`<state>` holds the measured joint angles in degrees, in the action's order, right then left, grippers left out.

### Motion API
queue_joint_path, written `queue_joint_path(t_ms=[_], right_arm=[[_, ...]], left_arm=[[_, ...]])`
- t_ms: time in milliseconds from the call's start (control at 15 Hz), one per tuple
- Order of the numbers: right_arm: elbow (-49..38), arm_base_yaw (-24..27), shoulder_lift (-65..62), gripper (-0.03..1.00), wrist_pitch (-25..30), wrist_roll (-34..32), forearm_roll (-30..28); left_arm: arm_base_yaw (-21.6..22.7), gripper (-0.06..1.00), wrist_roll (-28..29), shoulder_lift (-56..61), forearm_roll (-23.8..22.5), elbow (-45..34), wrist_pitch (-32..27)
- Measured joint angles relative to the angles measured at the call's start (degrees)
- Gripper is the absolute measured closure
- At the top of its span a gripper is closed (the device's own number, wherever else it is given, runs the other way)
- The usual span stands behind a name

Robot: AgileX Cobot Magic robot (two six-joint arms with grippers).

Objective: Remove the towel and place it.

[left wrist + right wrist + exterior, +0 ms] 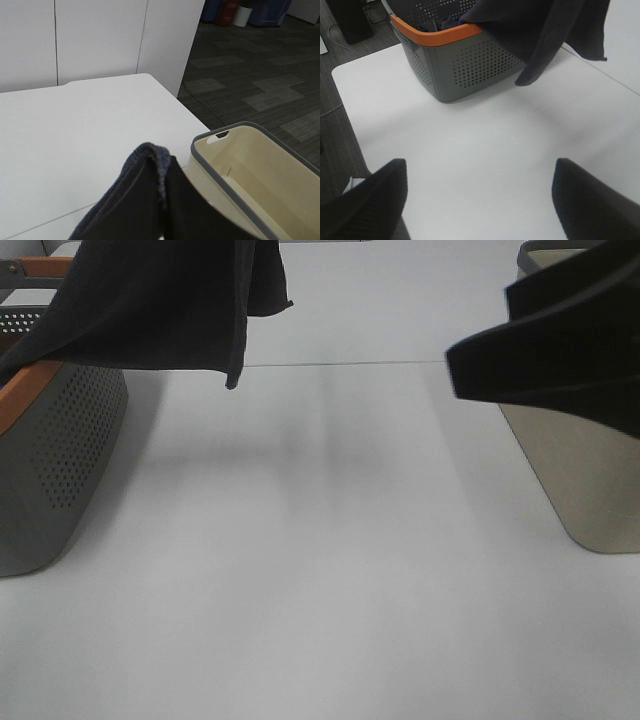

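The dark towel (150,300) hangs in the air at the upper left, its lower edge over the orange rim of the grey perforated basket (60,470). In the left wrist view my left gripper (162,210) is shut on a fold of the towel (132,200); the gripper itself is out of frame in the high view. In the right wrist view the towel (540,30) drapes over the basket (455,70). My right gripper (480,200) is open and empty, its fingers wide apart above the table. It shows as a dark shape (560,350) at the right.
A beige bin with a grey rim (585,480) stands at the right, partly behind the right gripper; the left wrist view shows it open-topped (250,170). The white table (320,570) lies between basket and bin. A table seam runs across the back.
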<state>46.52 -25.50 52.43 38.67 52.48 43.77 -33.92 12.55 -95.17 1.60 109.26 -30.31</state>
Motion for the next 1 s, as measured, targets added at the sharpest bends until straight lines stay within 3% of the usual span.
queue_joint_path(t_ms=[200,533,733,1000], right_arm=[[0.17,-10.03,8.54,0.22,-16.67,3.78,-2.58],[0.17,-20.4,19.08,0.22,-43.77,4.13,-2.35],[0.17,-21.66,24.01,0.22,-51.97,0.29,-2.12],[0.17,-21.66,30.14,0.22,-57.7,-5.44,-1.95]], left_arm=[[-0.4,0.94,0.06,0.0,0.29,0.0,0.06],[-0.4,0.94,0.23,0.0,4.13,0.0,0.06],[-0.4,0.94,0.23,0.0,5.44,0.0,0.06],[-1.83,0.94,0.23,0.0,5.84,0.0,0.4]])
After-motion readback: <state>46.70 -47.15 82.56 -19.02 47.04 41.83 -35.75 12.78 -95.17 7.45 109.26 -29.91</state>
